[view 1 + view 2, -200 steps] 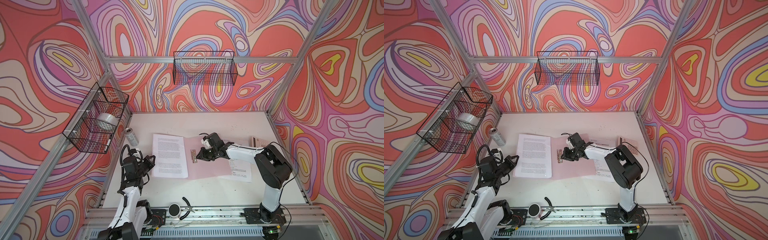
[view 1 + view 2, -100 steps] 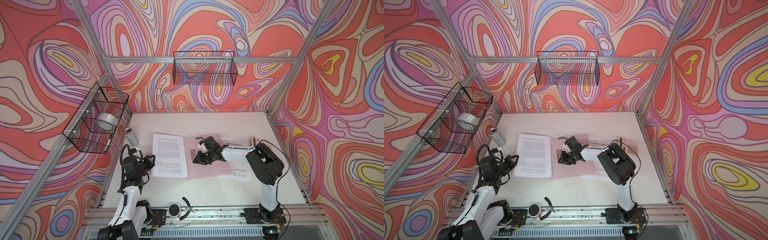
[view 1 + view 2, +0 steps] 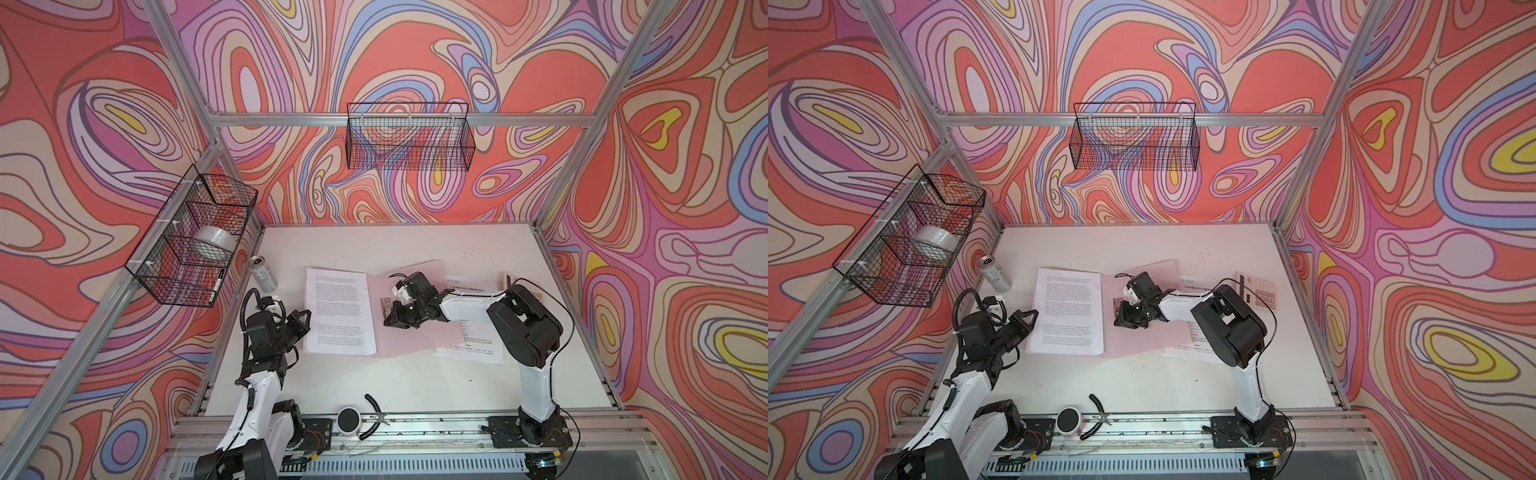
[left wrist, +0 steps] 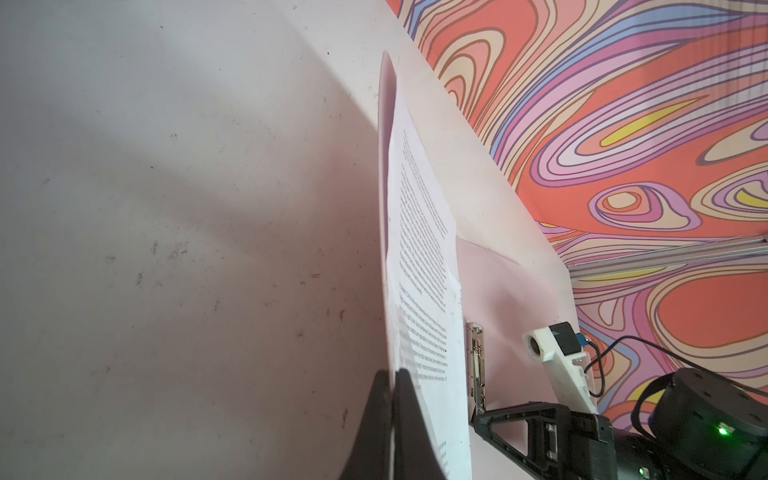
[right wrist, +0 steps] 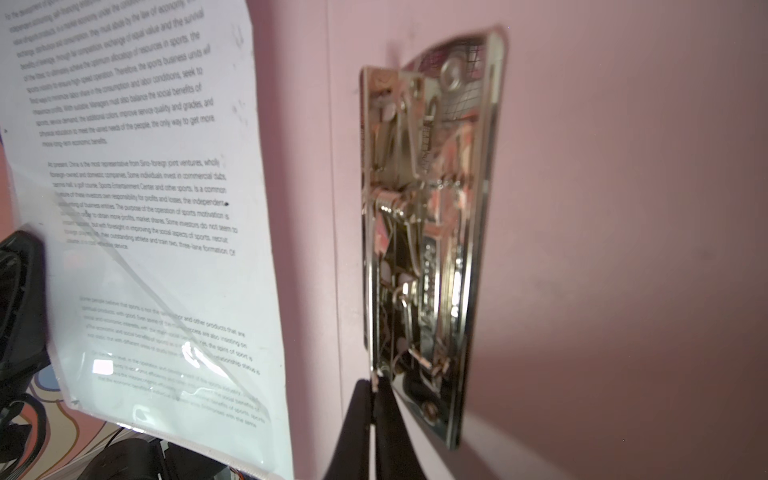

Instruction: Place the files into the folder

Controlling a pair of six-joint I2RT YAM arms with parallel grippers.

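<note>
Left jaws are sitting closed, nearest the front of the table [image 3: 395, 386], tips touching the outer edge of the printed sheet [image 3: 338, 316]. Can't tell if they're pinching paper. That sheet, one of the files, is lying between the two jaws on the open folder [image 3: 409, 343], with pink showing under its edge in the left wrist view. Right jaws are closing fully, tips meeting at the near end of the metal clip [image 5: 432, 232] on the folder's bare leaf; can't tell whether they are gripping it. More sheets [image 3: 473, 347] are lying to the right of the right jaws, partly under the right arm, beside the folder. A keypad card [image 3: 1260, 293] is lying further to the right of them. A can [image 3: 262, 274] is standing beyond the left jaws.
</note>
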